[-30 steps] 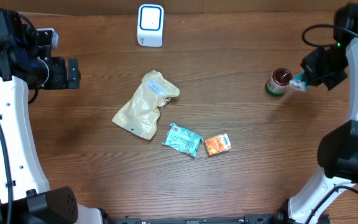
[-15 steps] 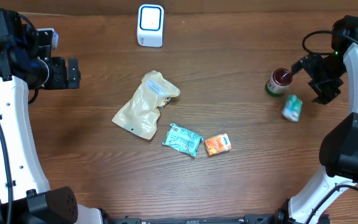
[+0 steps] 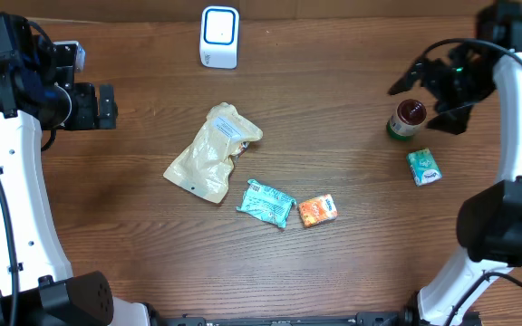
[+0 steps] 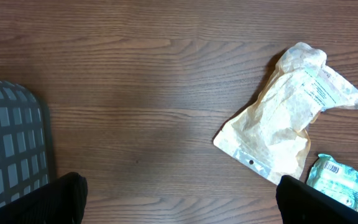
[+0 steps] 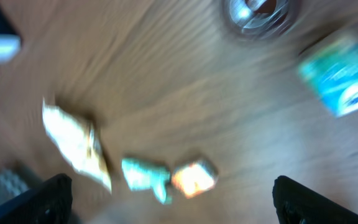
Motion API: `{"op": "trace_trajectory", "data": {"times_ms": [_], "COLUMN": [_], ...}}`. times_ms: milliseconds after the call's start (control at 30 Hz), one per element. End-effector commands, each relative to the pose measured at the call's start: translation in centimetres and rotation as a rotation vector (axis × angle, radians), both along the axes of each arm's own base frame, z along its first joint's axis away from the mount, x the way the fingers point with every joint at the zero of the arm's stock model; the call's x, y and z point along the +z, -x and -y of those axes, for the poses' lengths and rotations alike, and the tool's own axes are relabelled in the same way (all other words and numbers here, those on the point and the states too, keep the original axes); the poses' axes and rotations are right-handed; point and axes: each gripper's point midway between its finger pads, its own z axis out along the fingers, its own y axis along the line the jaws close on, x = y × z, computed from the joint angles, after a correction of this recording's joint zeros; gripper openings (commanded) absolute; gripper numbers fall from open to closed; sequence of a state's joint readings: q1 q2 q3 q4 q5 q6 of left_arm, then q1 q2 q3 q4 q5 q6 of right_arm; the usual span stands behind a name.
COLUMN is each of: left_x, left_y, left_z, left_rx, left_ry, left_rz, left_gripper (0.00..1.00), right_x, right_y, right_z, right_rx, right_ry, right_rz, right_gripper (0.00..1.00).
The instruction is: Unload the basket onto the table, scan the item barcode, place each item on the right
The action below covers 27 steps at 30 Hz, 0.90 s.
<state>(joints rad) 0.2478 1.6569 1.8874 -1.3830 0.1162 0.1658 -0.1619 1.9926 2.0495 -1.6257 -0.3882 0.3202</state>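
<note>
A white barcode scanner [image 3: 218, 36] stands at the table's far edge. A small teal packet [image 3: 424, 167] lies flat on the wood, below a green jar with a dark red lid [image 3: 406, 118]. My right gripper [image 3: 429, 101] hovers over the jar, open and holding nothing. Its wrist view is blurred but shows the jar [image 5: 260, 12] and the small teal packet [image 5: 340, 74] ahead of the wide-spread fingers [image 5: 328, 199]. My left gripper [image 3: 107, 106] stays at the far left, open and empty, away from every item.
A beige pouch [image 3: 211, 152], a larger teal packet [image 3: 266, 202] and an orange packet [image 3: 317, 210] lie mid-table. The left wrist view shows the pouch [image 4: 284, 124], the teal packet's corner [image 4: 347, 180] and a grey grid basket [image 4: 8, 149] at left.
My right gripper opened and let go of the small teal packet, which dropped to the table below the jar. The right arm then swung up and left. The left arm has not moved.
</note>
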Motion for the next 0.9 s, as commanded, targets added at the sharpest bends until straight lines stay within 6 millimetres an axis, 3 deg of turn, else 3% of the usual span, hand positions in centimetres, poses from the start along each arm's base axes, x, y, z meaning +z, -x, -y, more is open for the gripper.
{"op": "trace_trajectory", "data": {"times_ms": [0,300,500,600,767,867], "left_x": [-0.2,-0.2,-0.2,-0.2,-0.2,-0.2], "left_y": [-0.1,-0.1,-0.1,-0.1,-0.1,-0.1], "left_z": [0.4,0.4,0.4,0.4,0.4,0.4], "left_rx": [-0.032,-0.032,-0.032,-0.032,-0.032,-0.032], "left_ry": [-0.008,-0.008,-0.008,-0.007,-0.008,-0.007], "left_rz": [-0.006,-0.006,-0.006,-0.007,-0.006,-0.007], "left_gripper": [1.0,1.0,1.0,1.0,1.0,1.0], "right_x": [2.4,-2.8,-8.5,-11.2,-14.6,-15.7], "right_y": [1.3,2.1,4.9,6.5,8.7,9.2], "right_z": [-3.4,-6.3,-8.6,-9.3,-9.7,-10.2], "right_rx": [0.116,0.295,0.432,0.459,0.481,0.479], "right_ry": [-0.011,0.096,0.088,0.084,0.075,0.044], "right_rz": [0.044,-0.002,-0.085,-0.131,-0.182,-0.177], "right_gripper": [1.0,1.0,0.67,0.56,0.51,0.4]}}
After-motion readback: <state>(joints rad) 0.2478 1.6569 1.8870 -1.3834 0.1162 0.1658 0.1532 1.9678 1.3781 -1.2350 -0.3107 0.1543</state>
